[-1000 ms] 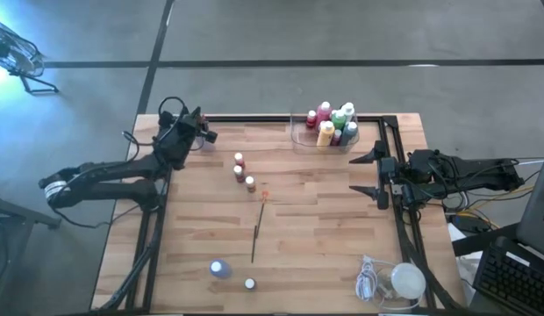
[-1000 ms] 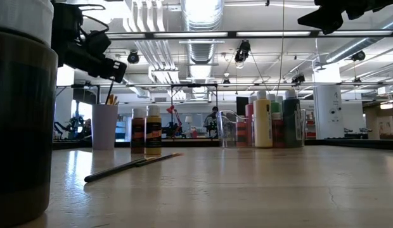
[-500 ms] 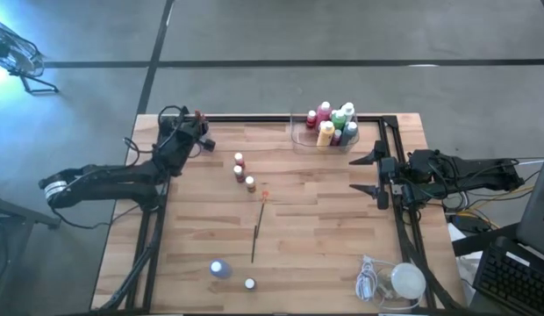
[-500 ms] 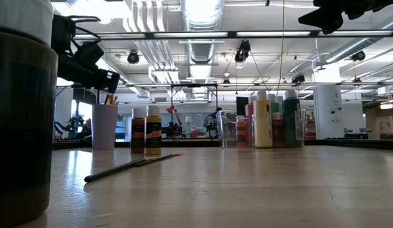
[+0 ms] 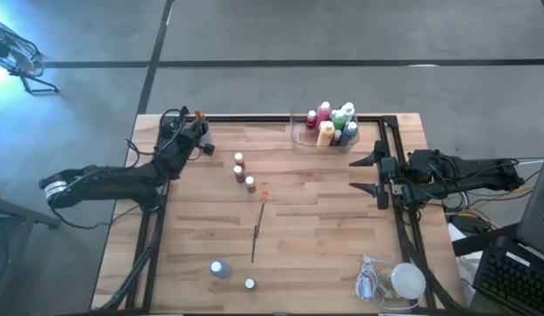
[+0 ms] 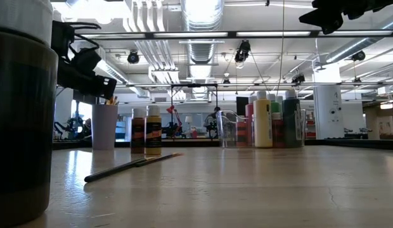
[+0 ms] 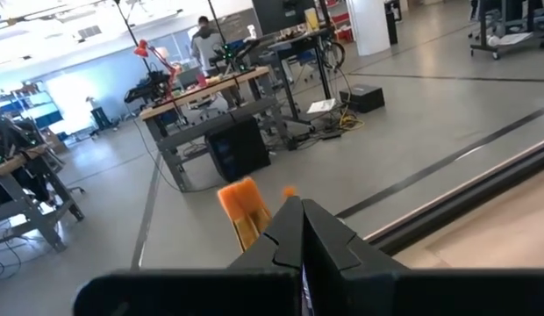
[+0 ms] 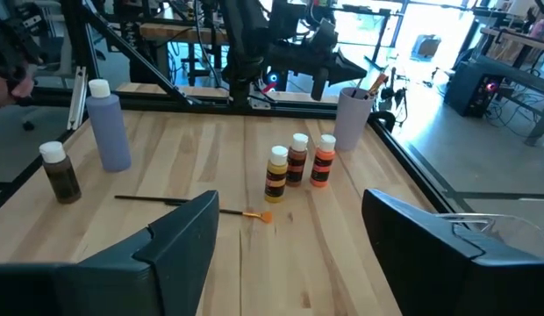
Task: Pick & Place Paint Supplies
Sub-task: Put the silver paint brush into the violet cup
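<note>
I have the left end effector (image 5: 199, 140) raised over the far left corner of the pale wooden tabletop (image 5: 316, 237), closed on a thin paintbrush with an orange tip (image 7: 241, 206), right above the lilac cup (image 8: 352, 117) that already holds brushes. The right end effector (image 5: 370, 175) waits at the right edge with its fingers spread and nothing between them.

What the next move turns on, as I judge it, is the thin dark paintbrush with the orange ferrule (image 5: 258, 224) lying loose mid-tabletop. Its long axis runs near to far, tilted only slightly, orange end toward the far side. It lies nearer and to the right of the left end effector and to the left of the right one, roughly between both arms; I cannot call either clearly nearer. Just beyond its far end stand three small pale-capped bottles in a row (image 5: 243, 172). A lilac bottle (image 5: 219, 269) and a small brown bottle (image 5: 249, 283) stand near the front edge, and the clear plastic tray of mixed paint bottles (image 5: 332, 125) sits at the far right.

The overhead view gives me the brush's heading; the table-level view shows it flat on the wood, its near end toward that camera. Only the left wrist view shows the held brush.
</note>
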